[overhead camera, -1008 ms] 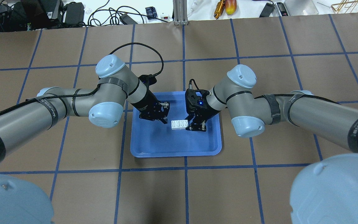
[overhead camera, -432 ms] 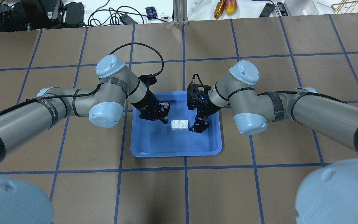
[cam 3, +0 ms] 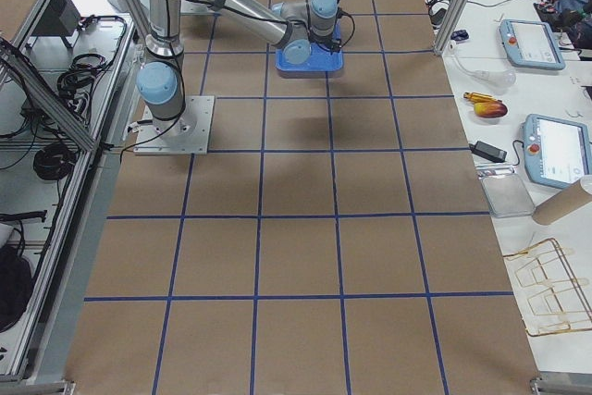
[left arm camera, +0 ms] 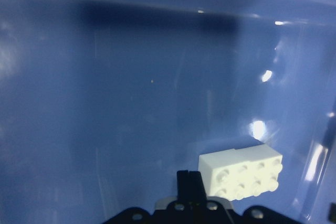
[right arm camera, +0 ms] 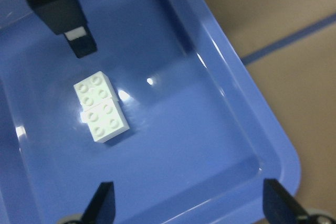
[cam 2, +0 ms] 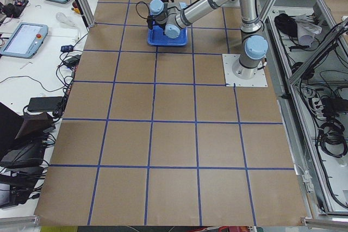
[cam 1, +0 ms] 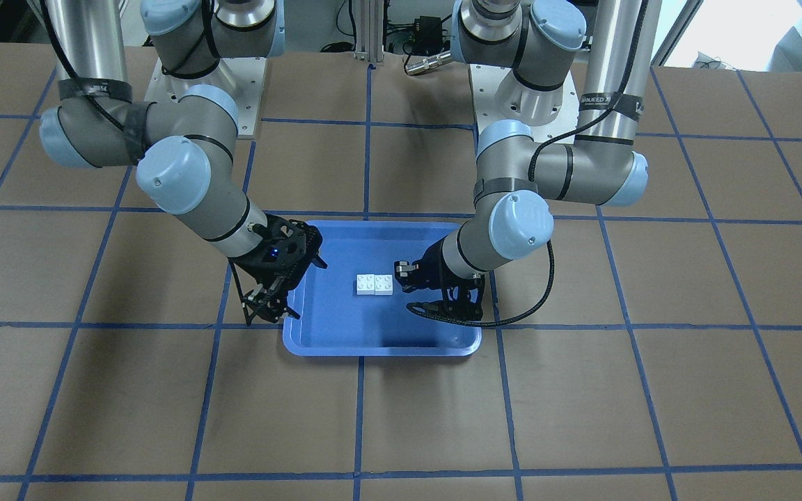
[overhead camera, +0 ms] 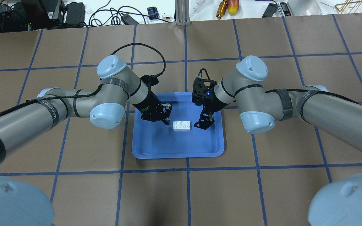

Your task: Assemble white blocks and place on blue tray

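Right tool (overhead camera: 203, 124) has backed off from the white blocks (overhead camera: 181, 125) toward the tray's rim over the last second, fingers spread and empty; you can take that as release done and placement probably finished; left tool (overhead camera: 164, 119) hangs just beside them, unmoved, apart or together I cannot tell; the blocks lie flat mid blue tray (overhead camera: 174, 146) on the bench (overhead camera: 262, 188), studs up, joined side by side, seam slightly stepped.

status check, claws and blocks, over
Left claw shut, empty; right claw open, empty. White blocks side by side, touching, on blue tray floor between claws. Nothing blocking them.
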{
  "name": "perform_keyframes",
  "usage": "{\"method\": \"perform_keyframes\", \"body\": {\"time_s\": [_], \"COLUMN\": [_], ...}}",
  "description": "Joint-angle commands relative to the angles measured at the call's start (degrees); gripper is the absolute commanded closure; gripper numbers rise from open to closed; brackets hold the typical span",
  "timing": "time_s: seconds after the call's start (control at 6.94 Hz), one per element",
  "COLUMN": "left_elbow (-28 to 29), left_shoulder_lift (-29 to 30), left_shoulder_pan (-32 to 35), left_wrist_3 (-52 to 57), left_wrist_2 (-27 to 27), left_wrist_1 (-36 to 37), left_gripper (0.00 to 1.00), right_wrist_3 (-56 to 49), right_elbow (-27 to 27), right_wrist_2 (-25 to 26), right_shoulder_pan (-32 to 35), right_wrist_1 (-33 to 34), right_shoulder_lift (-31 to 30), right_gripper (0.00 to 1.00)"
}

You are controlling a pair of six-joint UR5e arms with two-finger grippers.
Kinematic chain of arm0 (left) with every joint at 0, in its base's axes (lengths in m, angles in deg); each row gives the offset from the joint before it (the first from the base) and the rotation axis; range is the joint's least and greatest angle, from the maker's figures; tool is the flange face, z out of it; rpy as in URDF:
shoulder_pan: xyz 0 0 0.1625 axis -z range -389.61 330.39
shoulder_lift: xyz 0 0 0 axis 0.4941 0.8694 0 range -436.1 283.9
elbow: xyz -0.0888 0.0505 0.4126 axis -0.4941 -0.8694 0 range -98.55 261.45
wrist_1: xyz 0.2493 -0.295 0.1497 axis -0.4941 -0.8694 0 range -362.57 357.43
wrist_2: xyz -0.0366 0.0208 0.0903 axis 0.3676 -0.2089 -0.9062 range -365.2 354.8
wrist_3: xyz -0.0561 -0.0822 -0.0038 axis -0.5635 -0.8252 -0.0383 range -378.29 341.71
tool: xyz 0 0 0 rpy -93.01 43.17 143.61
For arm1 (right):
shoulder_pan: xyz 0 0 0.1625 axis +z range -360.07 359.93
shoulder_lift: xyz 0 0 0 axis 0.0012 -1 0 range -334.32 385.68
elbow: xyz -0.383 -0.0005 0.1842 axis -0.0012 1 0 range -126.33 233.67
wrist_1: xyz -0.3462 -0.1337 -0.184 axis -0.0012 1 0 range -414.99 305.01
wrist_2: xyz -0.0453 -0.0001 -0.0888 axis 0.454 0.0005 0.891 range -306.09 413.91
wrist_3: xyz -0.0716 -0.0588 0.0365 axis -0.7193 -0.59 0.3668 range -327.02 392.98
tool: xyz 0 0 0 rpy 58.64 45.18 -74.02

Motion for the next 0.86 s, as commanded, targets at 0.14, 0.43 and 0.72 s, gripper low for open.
{"method": "perform_keyframes", "body": {"time_s": [0.14, 0.43, 0.72], "left_elbow": [3.29, 8.56, 14.00], "left_shoulder_lift": [-4.56, -8.25, -11.33], "left_shoulder_pan": [-0.05, -0.23, -0.75], "left_wrist_3": [0.35, 2.53, 5.09], "left_wrist_2": [-7.09, -15.14, -20.32], "left_wrist_1": [-5.17, -16.58, -23.81], "left_gripper": [0.87, 0.83, 0.49], "right_wrist_3": [30.82, 40.69, 51.42], "right_elbow": [17.27, 27.67, 28.24], "right_wrist_2": [6.85, 11.60, 17.13], "right_shoulder_pan": [-5.87, -9.39, -9.84], "right_wrist_1": [-30.96, -47.61, -50.14], "right_shoulder_lift": [-3.91, -5.05, -9.78], "right_gripper": [0.00, 0.00, 0.00]}}
